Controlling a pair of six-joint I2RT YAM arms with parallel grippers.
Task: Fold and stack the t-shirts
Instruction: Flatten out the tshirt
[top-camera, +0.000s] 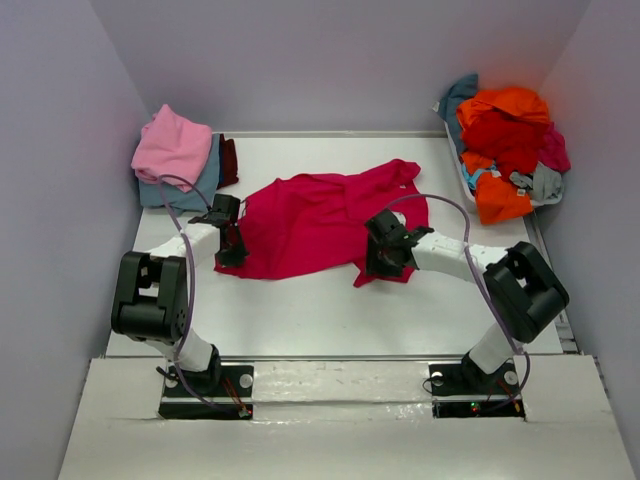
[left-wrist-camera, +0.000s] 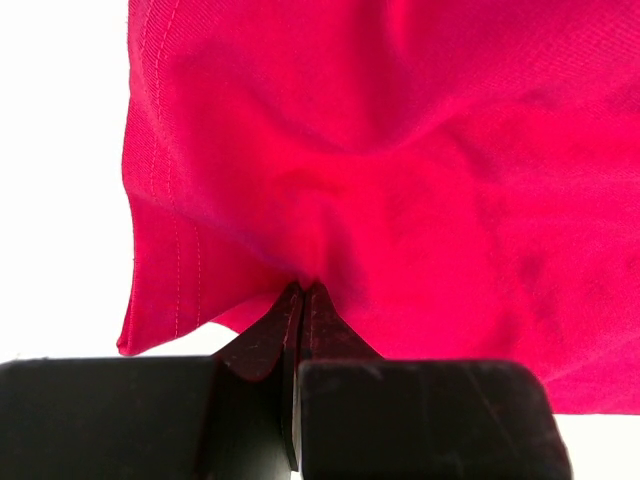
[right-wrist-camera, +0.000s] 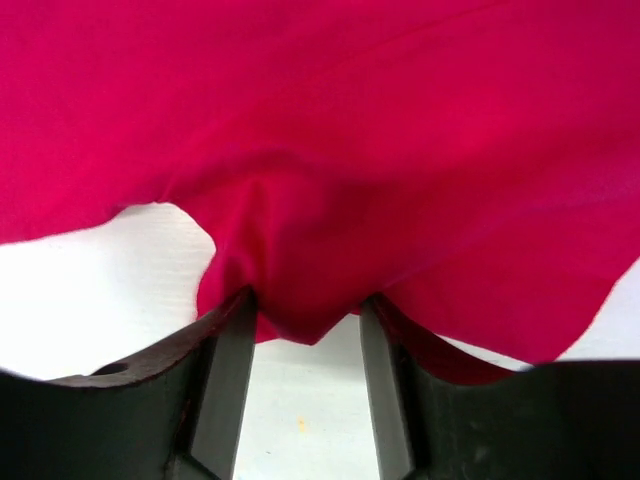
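Observation:
A magenta-red t-shirt (top-camera: 320, 215) lies spread and rumpled across the middle of the white table. My left gripper (top-camera: 232, 250) is at its near left edge and is shut on the hem; in the left wrist view the fingertips (left-wrist-camera: 303, 288) pinch the cloth (left-wrist-camera: 400, 150). My right gripper (top-camera: 378, 265) is at the near right edge. In the right wrist view its jaws (right-wrist-camera: 305, 310) stand apart with a fold of the cloth (right-wrist-camera: 350, 130) hanging between them.
A stack at the back left holds a folded pink tee (top-camera: 172, 143) on a dusty blue one (top-camera: 200, 180), with a maroon one (top-camera: 229, 160) beside it. A heap of orange, red, teal and grey tees (top-camera: 505, 140) lies at the back right. Walls close in both sides.

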